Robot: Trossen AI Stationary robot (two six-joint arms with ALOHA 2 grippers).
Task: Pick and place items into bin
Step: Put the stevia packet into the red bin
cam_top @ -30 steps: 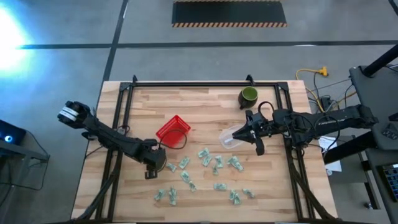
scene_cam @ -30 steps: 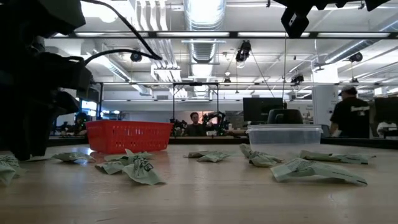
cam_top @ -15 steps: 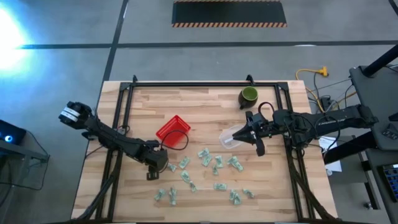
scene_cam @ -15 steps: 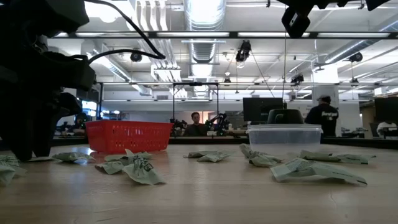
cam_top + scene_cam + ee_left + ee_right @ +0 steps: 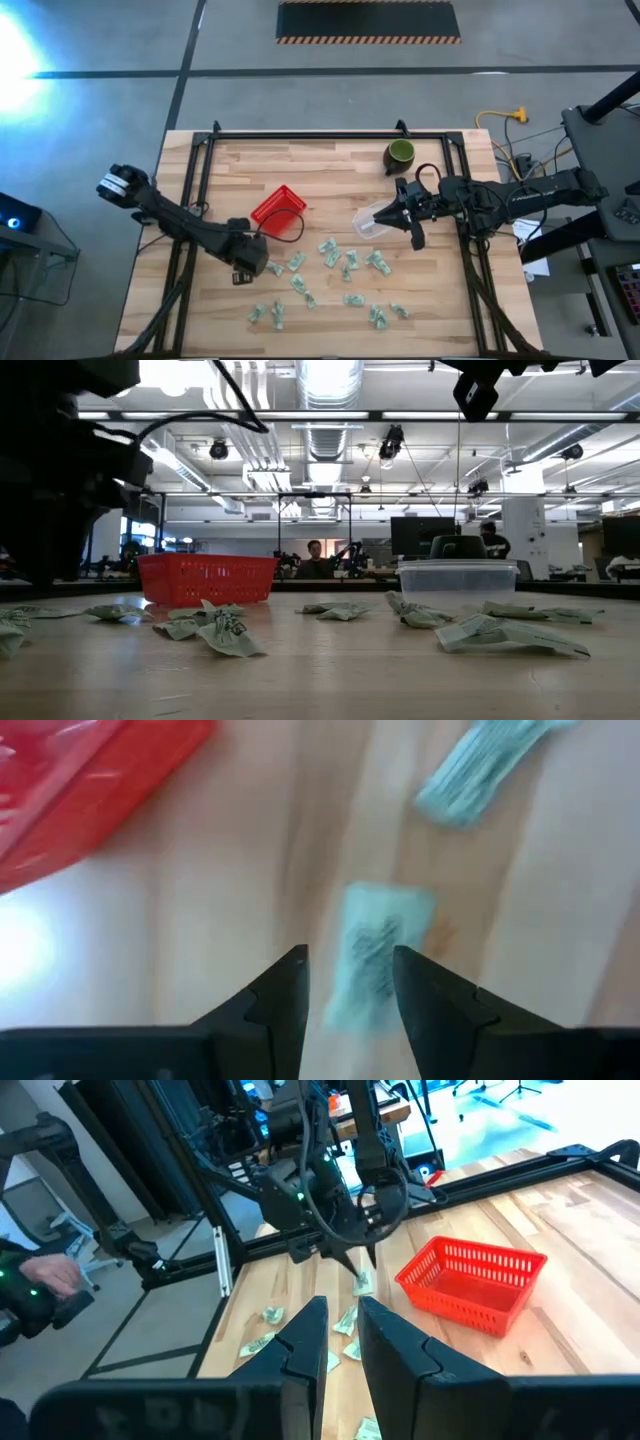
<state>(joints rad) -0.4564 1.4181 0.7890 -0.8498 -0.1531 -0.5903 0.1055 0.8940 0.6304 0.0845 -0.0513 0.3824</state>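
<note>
Several small pale green-and-white wrapped items (image 5: 335, 275) lie scattered flat on the wooden table's near half. My left gripper (image 5: 243, 272) hangs pointing down at their left end, beside the red mesh bin (image 5: 278, 212). Its fingers stand a little apart above one item (image 5: 375, 955), which lies on the wood and shows between the fingertips (image 5: 348, 982). My right gripper (image 5: 400, 213) waits raised and level at mid right, above a clear plastic tub (image 5: 370, 222). Its fingers (image 5: 342, 1335) are nearly together with nothing between them.
A dark green cup (image 5: 400, 154) stands at the far right. The clear tub (image 5: 458, 582) and the red bin (image 5: 208, 580) rest on the table past the items. Black rails run along the table's left, right and far edges. People move in the room behind.
My left gripper has risen straight up off the table at the left end of the items. In the low view its fingers, which reached the wood before, now hang clear above it. The items have stayed where they lay.
</note>
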